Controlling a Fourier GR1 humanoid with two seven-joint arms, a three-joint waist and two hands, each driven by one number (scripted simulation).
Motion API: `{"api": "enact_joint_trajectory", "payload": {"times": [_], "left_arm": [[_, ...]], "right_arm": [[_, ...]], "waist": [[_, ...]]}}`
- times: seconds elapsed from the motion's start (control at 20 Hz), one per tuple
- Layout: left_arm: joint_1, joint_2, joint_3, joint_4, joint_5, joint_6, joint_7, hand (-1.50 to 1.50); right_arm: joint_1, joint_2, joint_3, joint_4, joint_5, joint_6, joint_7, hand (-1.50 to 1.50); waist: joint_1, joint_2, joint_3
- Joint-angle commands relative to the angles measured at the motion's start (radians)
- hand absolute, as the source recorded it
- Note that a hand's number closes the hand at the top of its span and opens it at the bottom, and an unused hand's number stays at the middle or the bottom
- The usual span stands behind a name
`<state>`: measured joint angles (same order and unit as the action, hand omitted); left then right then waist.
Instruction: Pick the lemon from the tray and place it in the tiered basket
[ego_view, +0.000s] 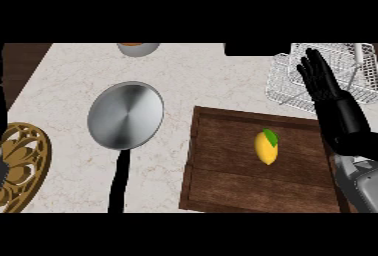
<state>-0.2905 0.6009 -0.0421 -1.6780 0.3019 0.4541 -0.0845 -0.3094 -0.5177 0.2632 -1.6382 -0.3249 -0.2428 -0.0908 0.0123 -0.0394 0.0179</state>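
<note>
You are looking down on a pale speckled stone counter (66, 70). A dark wooden rectangular tray (221, 185) is lying just left of the right hand (328, 95), and a white wire tiered basket (284, 82) is sitting beneath its fingers. Farther left, a round steel frying pan with a black handle (125, 116) is resting, with a gold ornate trivet (22, 165) beyond and a grey bowl (137, 48) up by the far edge.

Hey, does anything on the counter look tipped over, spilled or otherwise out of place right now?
Nothing stands out. The lemon lies intact on the wooden tray, the frying pan sits flat on the counter, and the wire basket stands at the far right. The right hand is open above the tray's right edge.
</note>
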Motion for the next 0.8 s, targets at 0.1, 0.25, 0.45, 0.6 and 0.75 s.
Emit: {"api": "enact_joint_trajectory", "payload": {"times": [0.1, 0.25, 0.45, 0.6, 0.75], "left_arm": [[0.092, 0.011, -0.071, 0.082, -0.064, -0.026, 0.044, 0.00], [0.169, 0.027, -0.145, 0.171, -0.109, -0.055, 0.085, 0.00], [0.199, 0.022, -0.139, 0.167, -0.080, -0.067, 0.101, 0.00], [0.193, 0.003, -0.179, 0.181, -0.103, -0.070, 0.132, 0.00], [0.199, -0.015, -0.185, 0.192, -0.119, -0.074, 0.110, 0.00]], "right_arm": [[0.091, 0.073, -0.075, -0.033, -0.034, -0.139, 0.047, 1.50], [0.128, 0.142, -0.166, 0.024, -0.092, -0.255, 0.079, 1.50], [0.294, 0.098, -0.237, 0.207, 0.059, -0.539, 0.180, -1.50], [0.405, 0.129, -0.191, 0.042, 0.130, -0.686, 0.222, -1.50], [0.536, 0.054, -0.078, -0.149, 0.248, -0.765, 0.363, -1.50]], "waist": [[-0.037, 0.038, -0.018], [-0.056, 0.047, -0.016], [-0.098, 0.055, -0.024], [-0.076, 0.032, -0.022], [-0.054, 0.032, -0.023]]}}
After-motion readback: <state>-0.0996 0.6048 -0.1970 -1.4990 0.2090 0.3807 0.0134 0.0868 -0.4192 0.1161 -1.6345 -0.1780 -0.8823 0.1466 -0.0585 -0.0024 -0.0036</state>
